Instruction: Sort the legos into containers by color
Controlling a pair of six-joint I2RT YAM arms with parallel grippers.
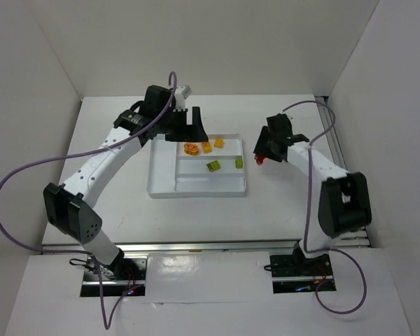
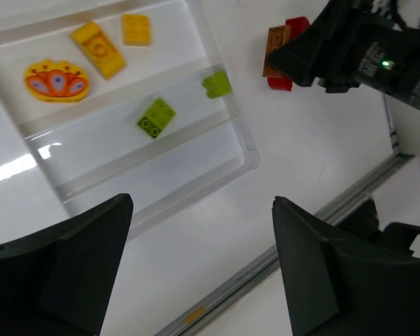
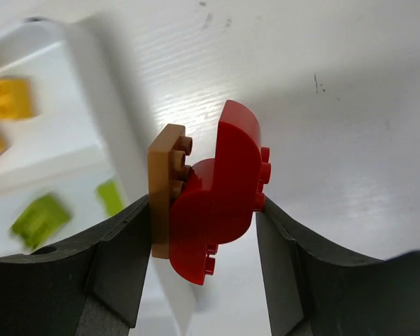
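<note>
a white tray [image 1: 162,171] divided into long compartments sits mid-table. the left gripper [image 1: 189,129] hovers over the middle of the tray's far edge, its jaws spread wide with nothing between them. the right gripper [image 3: 206,217] is just off the tray's right end, its two fingers pinched onto a red brick [image 3: 227,182] and a thin orange plate [image 3: 164,189] pressed side by side. in the tray's far compartment lie a round orange piece [image 2: 56,79], a long yellow brick [image 2: 98,47] and a short yellow brick [image 2: 136,29]. in the tray's middle compartment lie a green brick [image 2: 156,117] and, at the tray's right end, a second green brick [image 2: 217,84].
</note>
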